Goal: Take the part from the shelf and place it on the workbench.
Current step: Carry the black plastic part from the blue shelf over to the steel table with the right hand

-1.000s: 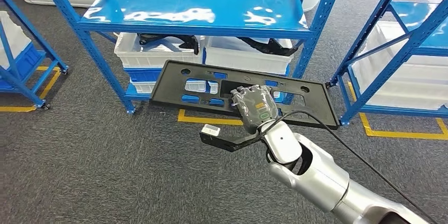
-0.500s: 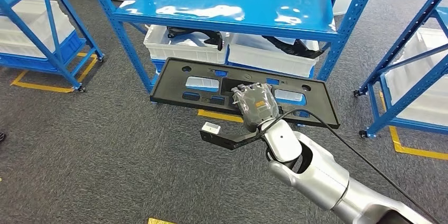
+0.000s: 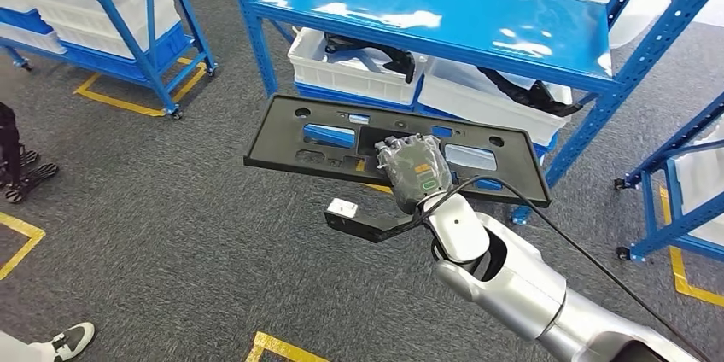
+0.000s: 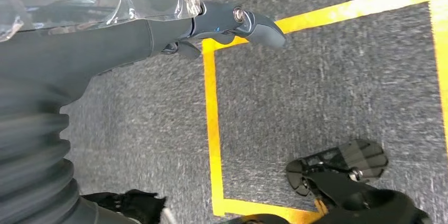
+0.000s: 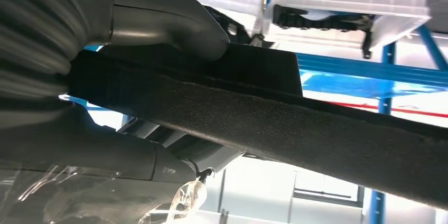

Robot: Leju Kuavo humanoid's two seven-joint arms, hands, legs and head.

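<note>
At far left of the head view a blue rack [image 3: 128, 3] stands on casters over yellow floor tape [image 3: 128, 97], and a person's shoe [image 3: 72, 338] shows at the lower left corner; grey carpet [image 3: 171, 234] lies open between that rack and the robot. In the left wrist view the left hand [image 4: 232, 20] hangs above the carpet and a yellow tape outline, fingers extended and apart, nothing in them. Centre of the head view: the part [image 3: 324, 136], a long flat black panel with rectangular cut-outs, is held off the floor, roughly level, in front of the blue shelf [image 3: 444, 16] and apart from its edge. White bins [image 3: 359, 72] holding dark parts sit on the lower level behind the part. The right hand [image 3: 414, 170] grips the part near the middle of its near long edge, palm down on the top face; the right wrist view shows the thumb [image 5: 174, 23] pressed on one face and fingers under the other. The silver right forearm rises from lower right. A second blue rack [image 3: 683, 166] stands at far right, carpet between it and the shelf.
</note>
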